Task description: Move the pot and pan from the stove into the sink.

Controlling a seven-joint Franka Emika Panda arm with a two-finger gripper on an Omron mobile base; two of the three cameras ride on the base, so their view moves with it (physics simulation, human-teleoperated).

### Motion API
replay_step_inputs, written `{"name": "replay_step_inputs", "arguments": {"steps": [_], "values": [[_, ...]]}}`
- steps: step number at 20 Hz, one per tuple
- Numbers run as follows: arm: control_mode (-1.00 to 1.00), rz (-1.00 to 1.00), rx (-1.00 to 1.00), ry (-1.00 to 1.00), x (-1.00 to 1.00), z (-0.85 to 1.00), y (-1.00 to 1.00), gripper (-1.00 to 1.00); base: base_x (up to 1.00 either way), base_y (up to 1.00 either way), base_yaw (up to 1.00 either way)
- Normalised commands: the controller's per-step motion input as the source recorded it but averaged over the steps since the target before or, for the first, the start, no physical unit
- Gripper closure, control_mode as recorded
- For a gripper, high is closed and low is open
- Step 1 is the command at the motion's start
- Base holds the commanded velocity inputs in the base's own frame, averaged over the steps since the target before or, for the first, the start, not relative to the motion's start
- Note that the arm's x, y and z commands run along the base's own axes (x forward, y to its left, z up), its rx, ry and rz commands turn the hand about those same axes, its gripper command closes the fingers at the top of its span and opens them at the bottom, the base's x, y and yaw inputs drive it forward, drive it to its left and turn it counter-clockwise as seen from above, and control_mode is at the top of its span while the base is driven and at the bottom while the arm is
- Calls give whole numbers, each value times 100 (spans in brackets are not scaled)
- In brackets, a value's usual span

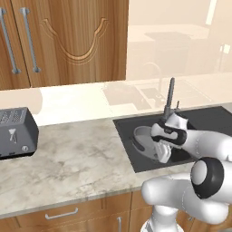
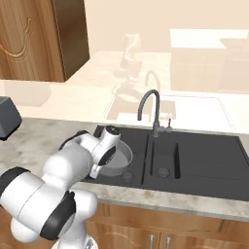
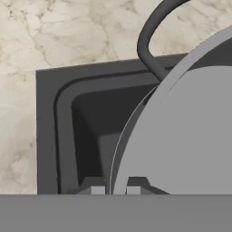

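Note:
The pot (image 1: 144, 137) is a round grey metal vessel, and it is held up above the left basin of the black sink (image 1: 208, 120). My gripper (image 1: 160, 157) is above that basin and is shut on the pot's rim. In the hand view my fingertips (image 3: 98, 189) straddle the thin grey rim of the pot (image 3: 190, 136), and its dark looped side handle (image 3: 148, 41) arches above. From the right base view the pot (image 2: 121, 156) hangs from my gripper (image 2: 98, 170) over the sink (image 2: 204, 155). The pan and the stove are out of view.
A tall curved faucet (image 1: 170, 97) (image 2: 148, 104) rises behind the basins. A grey toaster (image 1: 16, 133) (image 2: 7, 116) stands on the marble counter (image 1: 81, 158) to the left. Wooden wall cabinets (image 1: 63, 41) hang above.

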Motion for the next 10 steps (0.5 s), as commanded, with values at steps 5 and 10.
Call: {"name": "replay_step_inputs", "arguments": {"steps": [5,10], "values": [[-100,0,4,-3,50,-27,-1,100,0,0,0],[-100,0,2,-1,22,-27,-10,100,0,0,0]]}}
